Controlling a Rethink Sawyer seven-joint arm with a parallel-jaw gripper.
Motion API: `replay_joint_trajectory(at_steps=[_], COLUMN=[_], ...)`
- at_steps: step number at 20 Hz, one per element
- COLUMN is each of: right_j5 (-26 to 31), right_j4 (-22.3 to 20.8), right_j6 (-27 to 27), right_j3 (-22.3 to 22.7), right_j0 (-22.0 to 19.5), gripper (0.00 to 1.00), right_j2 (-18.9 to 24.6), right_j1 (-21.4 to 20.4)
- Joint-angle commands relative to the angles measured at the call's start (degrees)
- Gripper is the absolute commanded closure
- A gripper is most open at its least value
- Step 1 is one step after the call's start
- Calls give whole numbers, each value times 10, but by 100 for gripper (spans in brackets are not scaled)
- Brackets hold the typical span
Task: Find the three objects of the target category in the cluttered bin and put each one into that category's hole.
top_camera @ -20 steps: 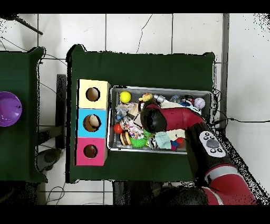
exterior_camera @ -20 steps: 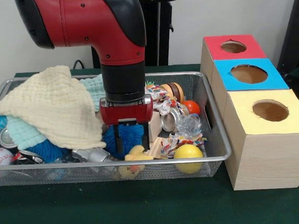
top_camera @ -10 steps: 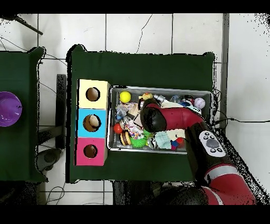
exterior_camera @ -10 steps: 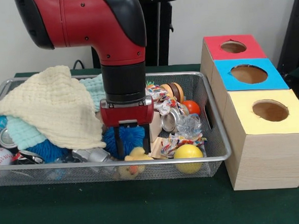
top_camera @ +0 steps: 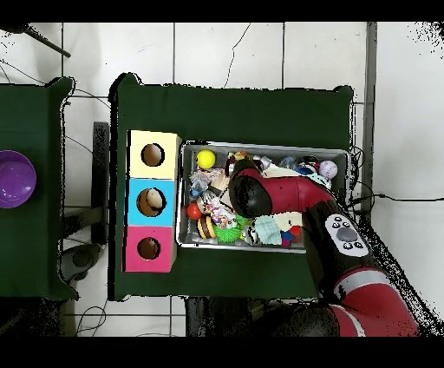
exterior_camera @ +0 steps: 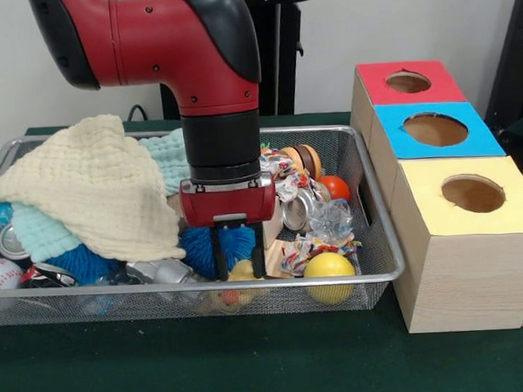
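Gripper (exterior_camera: pixel 239 260) down in wire bin (exterior_camera: pixel 371 243), fingers apart, straddling yellow rubber duck (exterior_camera: pixel 240 273); contact w/ it unclear.

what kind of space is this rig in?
Likely a robotics lab: a green-covered table on a tiled floor, a wire bin of mixed toys, and a box with three coloured holes.
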Motion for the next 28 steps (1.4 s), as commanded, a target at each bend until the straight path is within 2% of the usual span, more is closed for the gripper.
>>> replay_joint_trajectory(at_steps=[1,6,12,16,22,28], right_j5=[-4,49,58,107,210,243], right_j4=[-34,-14,-12,10,50,60], right_j6=[-8,-18,-24,-22,-45,-38], right_j3=[-33,-34,-32,-11,33,42], right_j0=[-4,-6,-5,3,-4,-2], gripper=[100,100,100,100,100,100], right_j2=[37,40,44,36,56,57], right_j1=[20,16,8,-28,-106,-126])
